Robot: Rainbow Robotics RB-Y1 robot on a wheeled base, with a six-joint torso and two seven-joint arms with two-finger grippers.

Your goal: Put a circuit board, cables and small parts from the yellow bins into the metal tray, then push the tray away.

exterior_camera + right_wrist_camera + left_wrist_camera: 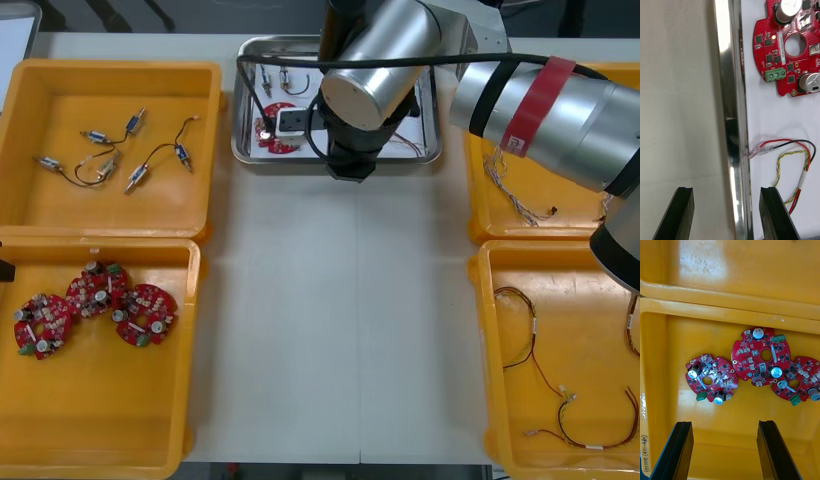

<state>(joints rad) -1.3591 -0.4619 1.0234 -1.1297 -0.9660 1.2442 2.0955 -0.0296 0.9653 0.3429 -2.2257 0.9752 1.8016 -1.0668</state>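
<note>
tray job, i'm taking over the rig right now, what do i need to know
Right gripper: open, straddling the tray's near rim, one finger inside, one over the table.
Left gripper: open, above the board bin, which holds three boards.
Done: the tray holds a board, cables and small parts.
Left: push the tray away.

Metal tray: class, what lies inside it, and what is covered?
Inside the shiny metal tray lie a round red circuit board, a red, yellow and black cable and small metal parts. The right arm covers the tray's middle; its open end effector straddles the rim.
</note>
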